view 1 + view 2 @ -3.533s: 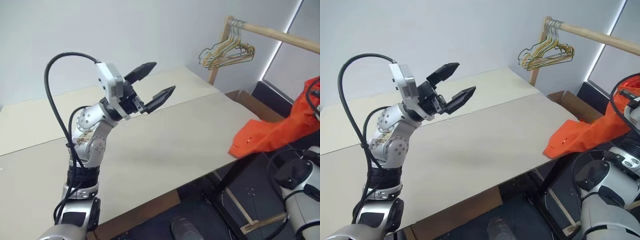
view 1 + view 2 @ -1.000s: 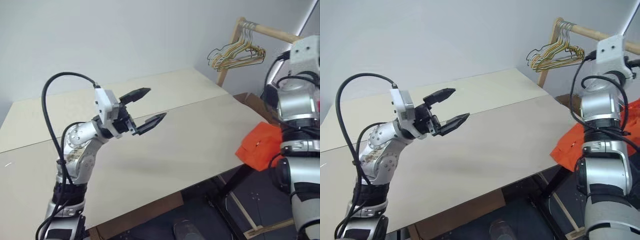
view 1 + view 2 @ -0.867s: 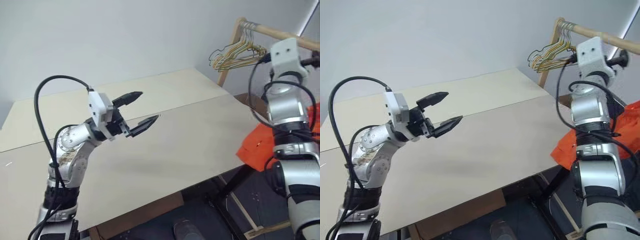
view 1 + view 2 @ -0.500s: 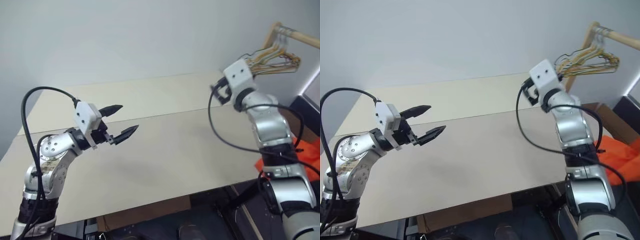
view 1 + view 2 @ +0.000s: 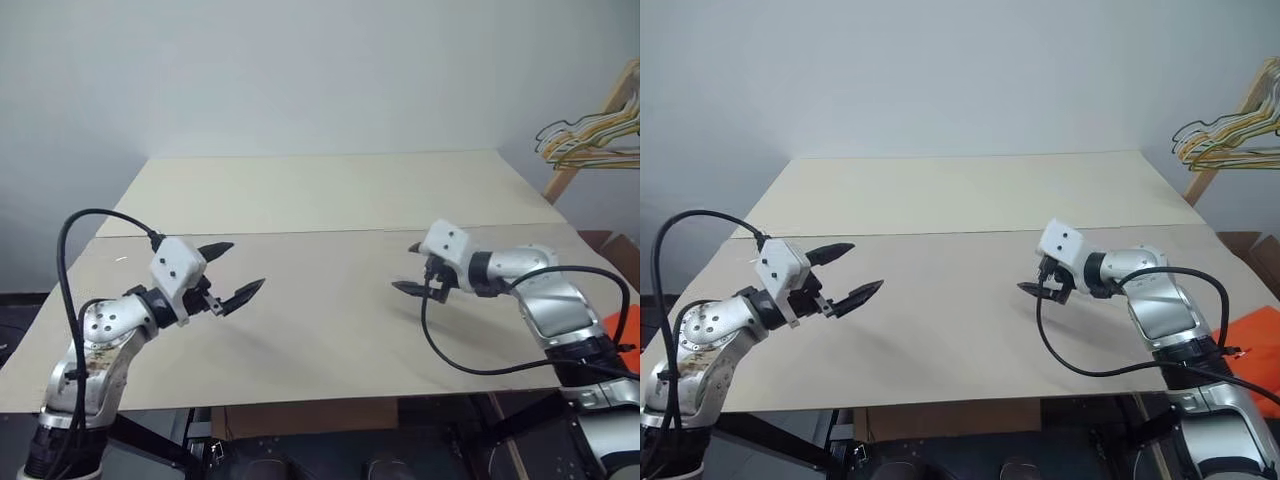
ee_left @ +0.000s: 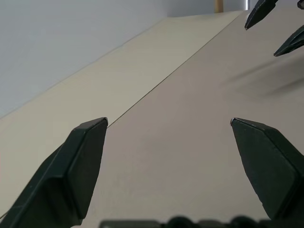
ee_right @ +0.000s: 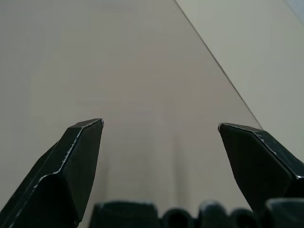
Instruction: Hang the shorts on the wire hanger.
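Two grippers poised above a mostly bare tan table (image 5: 330, 200), nothing in either. At lower left of the head view, left gripper (image 5: 229, 271) hovering over the tabletop, jaws wide apart, aimed toward frame centre. At centre right, right gripper (image 5: 411, 267) tipped down toward the board, jaws likewise spread and empty. At far right, bottom edge, a sliver of the orange shorts (image 5: 1252, 352) showing on the table's near right corner, well apart from both grippers; too little visible to tell which way the waistband points or how the long axis runs. At upper right corner, a bunch of yellow and green hangers (image 5: 592, 140) on a wooden stand (image 5: 590, 133), hooks up and long bars roughly level; the single grey wire hanger not made out here. Likely risks: reaching for shorts so poorly seen, pinching one loose fold and dragging the cloth off in a heap; or catching the wrong hanger from the bunch, tangling the wires.
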Robot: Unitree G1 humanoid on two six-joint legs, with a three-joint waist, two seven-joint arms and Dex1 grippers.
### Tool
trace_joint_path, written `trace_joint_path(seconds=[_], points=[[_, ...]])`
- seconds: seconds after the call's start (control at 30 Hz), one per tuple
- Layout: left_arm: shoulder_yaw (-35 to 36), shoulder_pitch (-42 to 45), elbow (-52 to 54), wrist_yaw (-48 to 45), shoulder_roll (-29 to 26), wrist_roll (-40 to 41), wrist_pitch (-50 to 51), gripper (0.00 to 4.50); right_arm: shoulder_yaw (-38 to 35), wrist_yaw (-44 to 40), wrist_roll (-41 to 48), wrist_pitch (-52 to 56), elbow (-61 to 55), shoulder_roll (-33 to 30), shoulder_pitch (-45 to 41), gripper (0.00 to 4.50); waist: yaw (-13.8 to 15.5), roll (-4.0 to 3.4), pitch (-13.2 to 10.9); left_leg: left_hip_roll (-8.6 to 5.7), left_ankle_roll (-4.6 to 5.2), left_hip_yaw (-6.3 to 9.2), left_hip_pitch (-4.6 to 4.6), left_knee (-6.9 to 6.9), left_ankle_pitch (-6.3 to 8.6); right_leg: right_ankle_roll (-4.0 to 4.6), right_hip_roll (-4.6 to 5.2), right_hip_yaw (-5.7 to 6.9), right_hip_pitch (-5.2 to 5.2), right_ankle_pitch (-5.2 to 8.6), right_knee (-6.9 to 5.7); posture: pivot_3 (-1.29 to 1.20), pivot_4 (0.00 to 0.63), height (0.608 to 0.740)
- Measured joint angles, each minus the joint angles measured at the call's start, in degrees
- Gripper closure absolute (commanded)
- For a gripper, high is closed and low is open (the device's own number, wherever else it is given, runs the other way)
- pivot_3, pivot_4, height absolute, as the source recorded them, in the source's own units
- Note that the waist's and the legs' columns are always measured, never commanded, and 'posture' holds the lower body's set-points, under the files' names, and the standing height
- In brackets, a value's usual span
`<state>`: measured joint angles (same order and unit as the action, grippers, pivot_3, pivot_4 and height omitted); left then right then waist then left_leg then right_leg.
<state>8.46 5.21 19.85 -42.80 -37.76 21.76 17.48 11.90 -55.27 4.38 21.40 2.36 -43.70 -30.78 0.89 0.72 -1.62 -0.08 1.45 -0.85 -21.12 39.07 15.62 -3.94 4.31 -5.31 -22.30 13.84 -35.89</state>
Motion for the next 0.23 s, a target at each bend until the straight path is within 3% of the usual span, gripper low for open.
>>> trace_joint_path(seconds=[0.23], points=[[-0.84, 0.01, -0.07, -0.41, 0.02, -1.34, -0.08, 0.0, 0.9, -1.04, -2.83, -1.05, 3.1, -0.06, -0.02, 0.02, 0.44, 0.18, -0.06, -0.01, -0.02, 0.0, -0.02, 0.0, -0.04, 0.01, 0.0, 0.01, -0.01, -0.01, 0.01, 0.13, 0.0, 0.74]])
